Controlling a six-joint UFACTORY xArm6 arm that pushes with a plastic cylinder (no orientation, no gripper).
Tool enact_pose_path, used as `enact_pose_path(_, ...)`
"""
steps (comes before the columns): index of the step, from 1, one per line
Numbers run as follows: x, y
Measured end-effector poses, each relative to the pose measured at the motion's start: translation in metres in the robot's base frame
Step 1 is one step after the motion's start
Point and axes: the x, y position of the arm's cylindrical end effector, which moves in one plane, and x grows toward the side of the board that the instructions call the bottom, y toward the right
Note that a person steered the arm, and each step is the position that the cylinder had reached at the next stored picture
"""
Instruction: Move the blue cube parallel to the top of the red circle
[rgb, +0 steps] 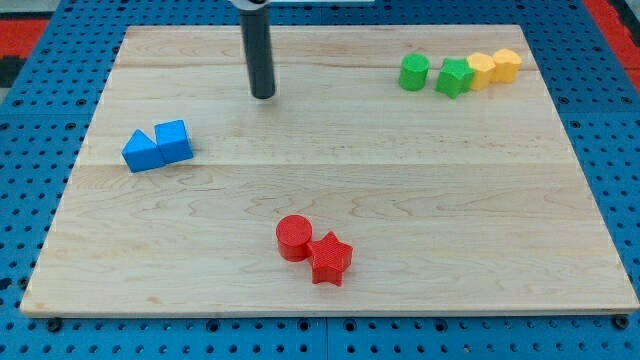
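The blue cube (174, 139) sits at the view's left, touching a second blue block (142, 151) on its left side. The red circle (294, 238) lies near the view's bottom centre, touching a red star (330, 258) at its lower right. My tip (263, 96) rests on the board in the upper middle, to the upper right of the blue cube and well apart from it. It touches no block.
At the view's upper right stands a row of a green cylinder (414, 72), a green star (454, 77) and two yellow blocks (482, 69) (507, 64). The wooden board (400, 200) lies on a blue pegboard surface.
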Motion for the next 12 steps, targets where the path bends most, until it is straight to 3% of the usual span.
enact_pose_path(3,0.001,-0.116)
enact_pose_path(4,0.021,-0.187)
enact_pose_path(5,0.039,-0.216)
enact_pose_path(6,0.112,-0.215)
enact_pose_path(8,0.141,-0.200)
enact_pose_path(12,0.086,-0.103)
